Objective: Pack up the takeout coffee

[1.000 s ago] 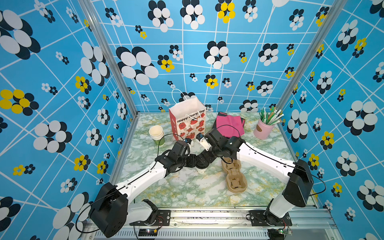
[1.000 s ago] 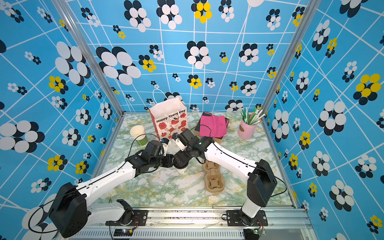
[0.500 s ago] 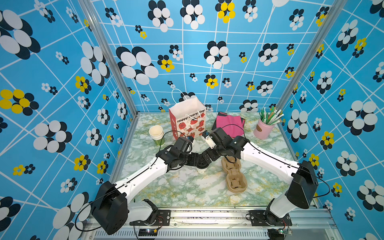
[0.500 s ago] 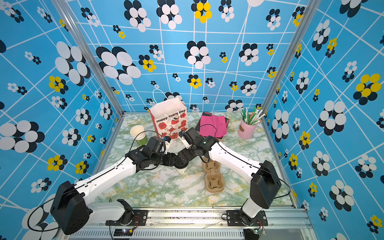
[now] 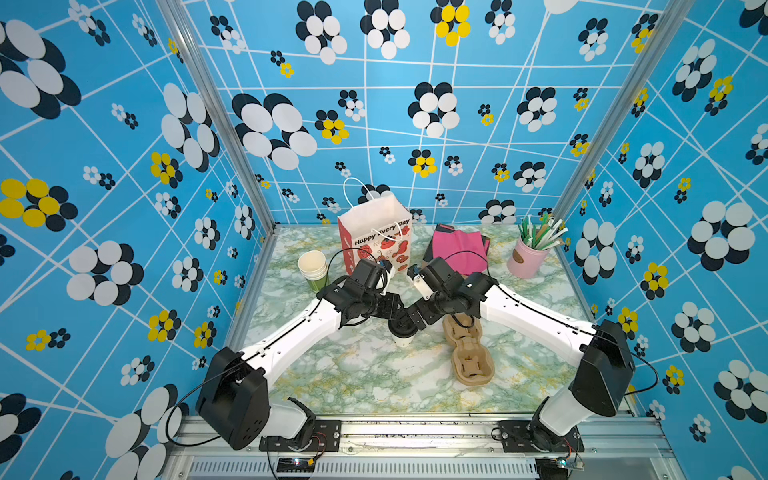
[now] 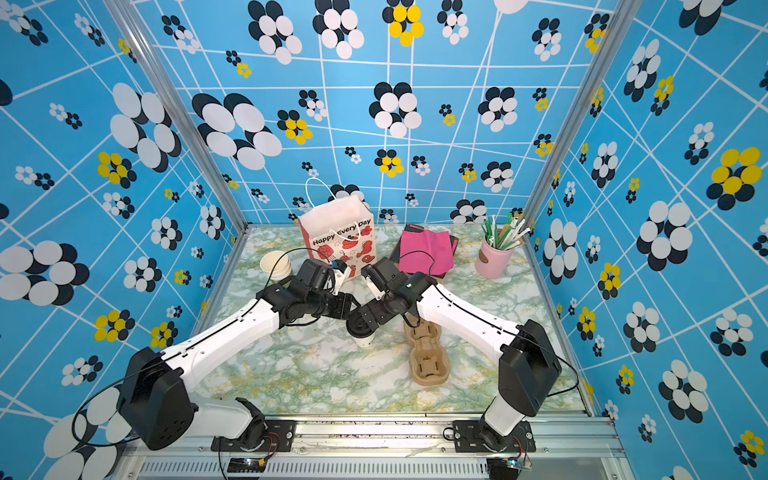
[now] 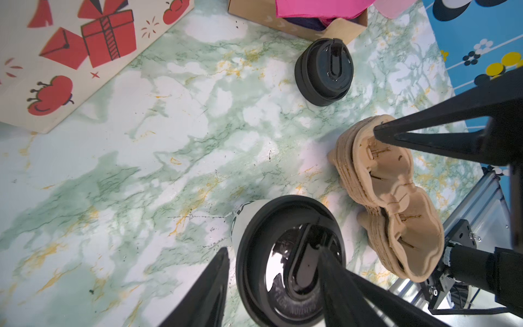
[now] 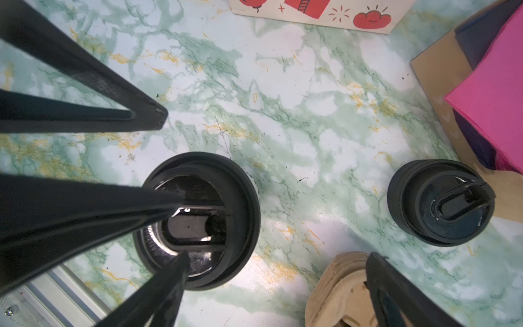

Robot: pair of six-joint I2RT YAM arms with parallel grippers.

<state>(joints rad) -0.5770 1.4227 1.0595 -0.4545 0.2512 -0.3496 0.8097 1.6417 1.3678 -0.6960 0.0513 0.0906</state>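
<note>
Takeout coffee (image 5: pixel 403 338): upright on the marble bench (image 5: pixel 353 374), black lid on, centre of frame in a top view, just left of the stacked pulp carriers (image 5: pixel 469 361).
Left fingers (image 7: pixel 209 288): half parted, one tip over the lid's middle, the other off the cup's side, nothing held.
Right fingers (image 8: pixel 164 286): spread wide, one tip over the lid, the other above the carriers.
Gift bag (image 5: pixel 376 237): standing open-topped, upper centre.
Spare lids (image 7: pixel 324 73): stacked just beside the napkin box (image 7: pixel 339 28).
</note>
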